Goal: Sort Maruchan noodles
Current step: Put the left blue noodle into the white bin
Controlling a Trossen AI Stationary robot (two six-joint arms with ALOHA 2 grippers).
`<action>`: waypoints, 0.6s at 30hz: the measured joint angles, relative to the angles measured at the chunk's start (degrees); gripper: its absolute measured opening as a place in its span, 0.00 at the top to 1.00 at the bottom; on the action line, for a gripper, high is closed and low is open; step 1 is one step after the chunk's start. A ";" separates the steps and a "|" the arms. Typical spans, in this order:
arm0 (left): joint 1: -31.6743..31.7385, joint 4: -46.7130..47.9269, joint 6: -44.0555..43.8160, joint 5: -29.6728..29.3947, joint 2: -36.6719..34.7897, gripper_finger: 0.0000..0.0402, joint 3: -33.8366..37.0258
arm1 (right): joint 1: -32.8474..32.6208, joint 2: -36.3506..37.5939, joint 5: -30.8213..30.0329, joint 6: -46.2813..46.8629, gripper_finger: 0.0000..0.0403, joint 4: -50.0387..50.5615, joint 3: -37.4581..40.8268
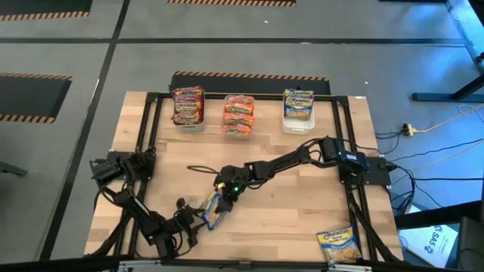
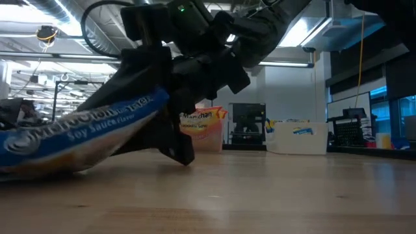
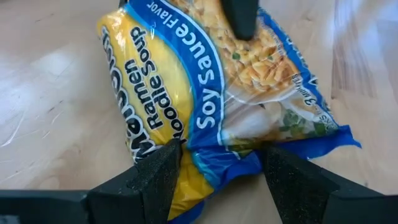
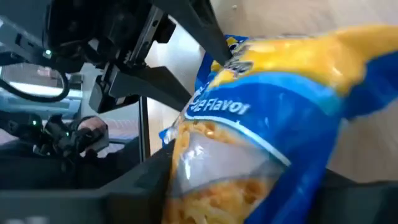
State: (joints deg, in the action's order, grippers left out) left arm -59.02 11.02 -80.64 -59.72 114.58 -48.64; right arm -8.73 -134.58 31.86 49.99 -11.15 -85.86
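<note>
A blue-and-yellow Maruchan noodle packet (image 1: 214,213) (image 3: 211,81) sits between my two grippers near the table's front middle. My left gripper (image 1: 198,221) (image 3: 221,155) is shut on its near end. My right gripper (image 1: 224,198) (image 2: 172,123) reaches in from the far right and is closing on its other end. In the low view the packet (image 2: 78,130) slants, with its higher end at my right gripper. Another blue-and-yellow packet (image 1: 338,245) lies flat near the front right corner. My left gripper pinches the packet's crumpled near end (image 3: 217,163) between its two fingers, which come slanting down from the table's near left. My right gripper has one finger (image 3: 239,18) on the packet's printed face and the other finger (image 2: 182,151) under it. It comes slanting down from the far right. The packet (image 4: 267,124) is tilted, and this end is raised off the table.
Three bins stand along the far edge. One holds dark red packets (image 1: 188,106), one holds orange packets (image 1: 239,113) and one holds blue-and-yellow packets (image 1: 298,106). A black frame (image 1: 151,128) borders the wooden table, and a loose cable (image 1: 200,169) lies mid-table.
</note>
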 joint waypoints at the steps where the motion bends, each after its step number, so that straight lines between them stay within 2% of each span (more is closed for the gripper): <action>1: 0.02 -0.04 0.00 0.06 -0.04 0.44 0.00 | 0.02 0.00 -0.51 0.48 0.54 0.03 0.00; 7: -0.36 -0.03 0.07 -0.08 -0.96 0.44 -0.02 | 0.07 0.01 -2.20 1.42 0.74 -0.72 0.14; 14: -0.73 0.37 6.67 4.89 -7.43 0.44 0.17 | 0.02 1.44 -1.68 0.20 0.75 -2.05 0.23; 18: -0.74 1.71 10.32 8.49 -13.20 0.44 0.11 | -0.36 4.34 -1.43 -3.82 0.76 2.48 0.44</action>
State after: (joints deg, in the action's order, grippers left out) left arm -59.76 12.73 -70.32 -51.23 101.38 -48.53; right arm -9.10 -130.24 30.43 46.17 -8.67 -85.42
